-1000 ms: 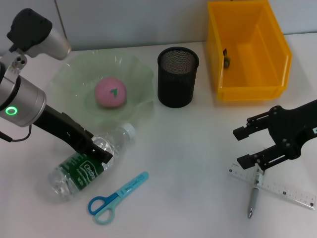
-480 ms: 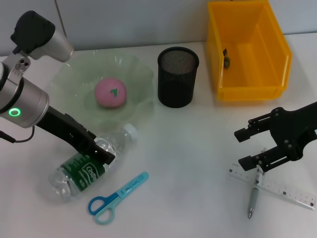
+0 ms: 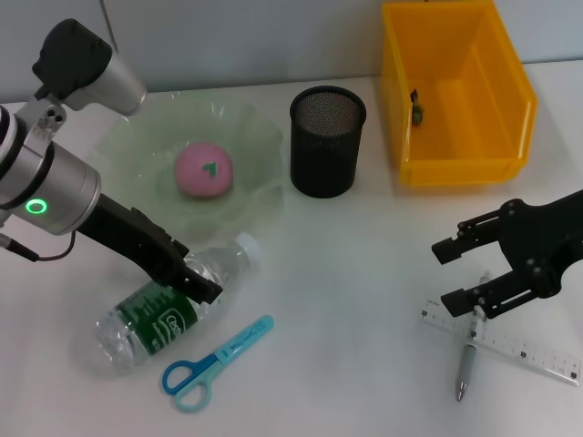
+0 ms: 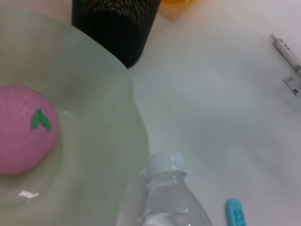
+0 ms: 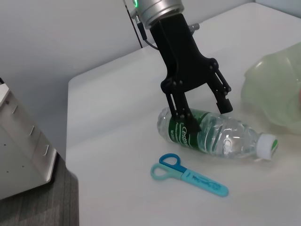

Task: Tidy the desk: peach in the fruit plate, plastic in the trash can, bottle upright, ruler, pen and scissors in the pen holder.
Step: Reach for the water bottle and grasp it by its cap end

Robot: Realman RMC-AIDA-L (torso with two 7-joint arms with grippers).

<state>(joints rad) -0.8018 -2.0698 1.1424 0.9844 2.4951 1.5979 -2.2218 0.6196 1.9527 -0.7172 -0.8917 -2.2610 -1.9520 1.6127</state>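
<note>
A clear water bottle (image 3: 168,305) with green label lies on its side beside the green fruit plate (image 3: 250,146), which holds the pink peach (image 3: 203,170). Blue scissors (image 3: 214,353) lie flat nearby. The pen (image 3: 467,357) crosses the clear ruler (image 3: 510,346).

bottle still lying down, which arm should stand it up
Left. Its tool already straddles the bottle, fingers open on either side. The right tool is across the desk above the pen and ruler.

White matte desk (image 3: 346,273) with soft even lighting and faint shadows, pale grey wall (image 3: 237,36) along its far edge, in the right wrist view a rounded desk corner, plain grey wall behind, dark grey floor (image 5: 33,207), white cabinet (image 5: 19,150) beside the desk
</note>
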